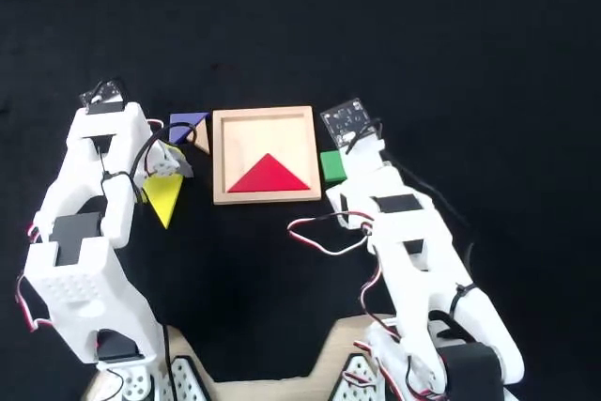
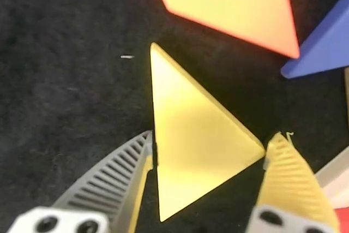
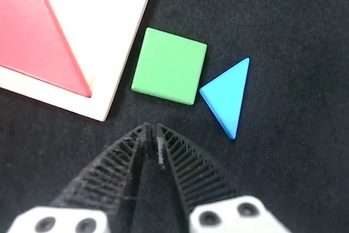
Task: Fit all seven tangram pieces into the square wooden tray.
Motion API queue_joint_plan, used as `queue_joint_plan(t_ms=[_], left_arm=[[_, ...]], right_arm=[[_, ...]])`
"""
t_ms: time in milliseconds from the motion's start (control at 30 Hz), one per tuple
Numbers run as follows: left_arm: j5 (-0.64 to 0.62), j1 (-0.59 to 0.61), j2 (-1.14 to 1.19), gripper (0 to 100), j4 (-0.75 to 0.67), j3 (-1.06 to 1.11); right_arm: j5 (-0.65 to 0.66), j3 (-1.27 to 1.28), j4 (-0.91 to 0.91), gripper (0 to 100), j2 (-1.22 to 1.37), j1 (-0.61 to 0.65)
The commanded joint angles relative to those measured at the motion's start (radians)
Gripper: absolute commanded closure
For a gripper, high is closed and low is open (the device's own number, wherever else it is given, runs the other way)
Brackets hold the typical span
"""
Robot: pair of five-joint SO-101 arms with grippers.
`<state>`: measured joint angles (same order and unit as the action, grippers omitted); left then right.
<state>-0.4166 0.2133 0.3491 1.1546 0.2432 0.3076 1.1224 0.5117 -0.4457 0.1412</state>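
Observation:
The square wooden tray (image 1: pixel 220 155) lies mid-table with a red triangle (image 1: pixel 269 176) inside, against its near edge. My left gripper (image 2: pixel 214 137) sits left of the tray, its fingers (image 2: pixel 130 170) pressed on two sides of a yellow triangle (image 2: pixel 188 151) that lies flat on the cloth. In the high view that yellow triangle (image 1: pixel 164 198) shows just below the left gripper (image 1: pixel 169 164). My right gripper (image 3: pixel 151 133) is shut on nothing, just short of a green square (image 3: pixel 169 65) beside the tray's right wall (image 3: pixel 128 42). A light blue triangle (image 3: pixel 228 95) touches the square's corner.
A dark blue triangle (image 1: pixel 188 123) and a tan-orange piece (image 1: pixel 200 138) lie at the tray's far left corner; the orange piece (image 2: pixel 229 1) and the blue one (image 2: pixel 324 45) sit just beyond the yellow triangle. Black cloth covers the table.

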Motion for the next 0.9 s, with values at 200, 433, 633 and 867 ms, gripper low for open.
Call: queue_joint_plan(t_ms=[200, 433, 633, 867], left_arm=[[0.008, 0.008, 0.0, 70, 0.006, -0.022], [0.043, -0.03, -0.009, 70, -0.002, -0.024], [0.051, -0.039, -0.011, 76, 0.008, -0.076], [0.144, -0.062, -0.011, 80, 0.089, -0.159]], right_arm=[[0.008, -0.005, -0.021, 98.4, -0.031, 0.015], [0.008, -0.005, -0.021, 98.4, -0.031, 0.015], [0.008, -0.005, -0.021, 98.4, -0.031, 0.015], [0.008, -0.005, -0.021, 98.4, -0.031, 0.015]])
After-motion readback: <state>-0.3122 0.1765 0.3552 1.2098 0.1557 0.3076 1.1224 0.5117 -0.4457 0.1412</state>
